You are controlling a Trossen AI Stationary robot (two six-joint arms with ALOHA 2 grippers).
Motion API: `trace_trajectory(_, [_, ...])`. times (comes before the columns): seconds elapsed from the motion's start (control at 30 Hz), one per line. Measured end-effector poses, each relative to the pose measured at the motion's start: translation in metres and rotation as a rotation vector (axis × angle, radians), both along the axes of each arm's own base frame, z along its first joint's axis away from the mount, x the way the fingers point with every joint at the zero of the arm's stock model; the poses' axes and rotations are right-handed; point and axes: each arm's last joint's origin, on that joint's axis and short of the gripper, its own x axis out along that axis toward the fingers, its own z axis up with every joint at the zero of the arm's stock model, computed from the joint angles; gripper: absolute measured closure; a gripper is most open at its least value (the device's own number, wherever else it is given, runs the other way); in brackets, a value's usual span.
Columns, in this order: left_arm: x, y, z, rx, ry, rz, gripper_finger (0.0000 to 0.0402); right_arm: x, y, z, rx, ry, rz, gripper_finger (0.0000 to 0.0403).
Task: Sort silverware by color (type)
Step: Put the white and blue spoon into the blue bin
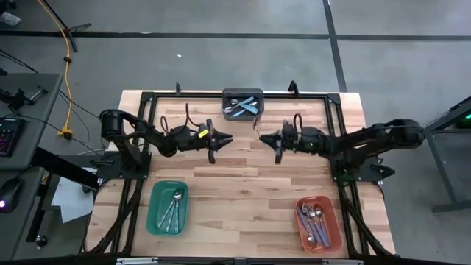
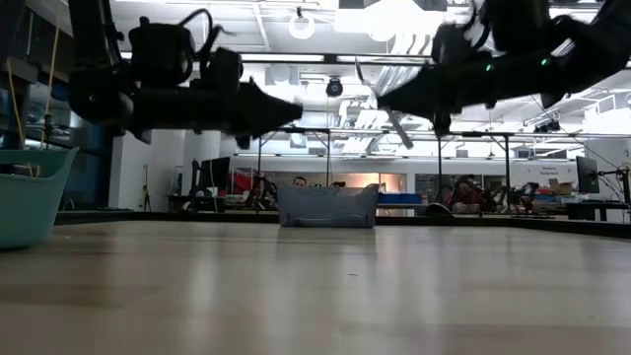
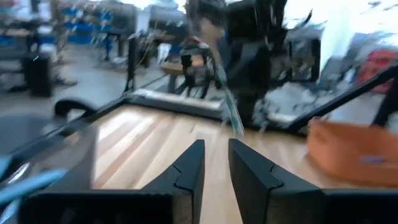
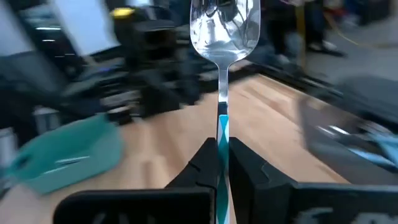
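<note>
My right gripper (image 4: pixel 222 163) pinches a shiny metal spoon with a teal handle (image 4: pixel 224 37) above the wooden table's middle (image 1: pixel 243 184). It could slip. My left gripper (image 3: pixel 214 165) hangs slightly open, empty.

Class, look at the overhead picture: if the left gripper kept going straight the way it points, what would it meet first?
The left gripper points across the table at the right gripper, which holds a teal-handled spoon. Nothing lies between them, so it would probably meet that spoon or gripper first, though their heights may differ slightly.
</note>
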Motion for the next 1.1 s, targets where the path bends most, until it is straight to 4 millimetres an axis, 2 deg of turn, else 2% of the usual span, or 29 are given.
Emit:
trace_trajectory(0.2, [0.019, -0.013, 0.020, 0.031, -0.113, -0.145, 0.0296, 0.004, 0.030, 0.011, -0.110, -0.108, 0.135, 0.0403])
trace_trajectory(0.4, [0.043, -0.023, 0.047, 0.086, -0.210, -0.196, 0.0246, 0.005, 0.044, 0.018, -0.207, -0.186, 0.222, 0.0403])
trace_trajectory(0.53, [0.059, -0.023, 0.056, 0.052, -0.175, -0.268, 0.0224, 0.005, 0.048, 0.021, -0.233, -0.216, 0.244, 0.0403])
trace_trajectory(0.7, [0.075, -0.030, 0.070, 0.093, -0.161, -0.294, 0.0215, 0.004, 0.049, 0.021, -0.254, -0.216, 0.258, 0.0403])
trace_trajectory(0.87, [0.082, -0.036, 0.082, 0.127, -0.195, -0.312, 0.0213, 0.004, 0.049, 0.023, -0.273, -0.236, 0.255, 0.0403])
trace_trajectory(1.1, [0.087, -0.037, 0.087, 0.134, -0.192, -0.312, 0.0213, 0.004, 0.049, 0.023, -0.275, -0.238, 0.273, 0.0403])
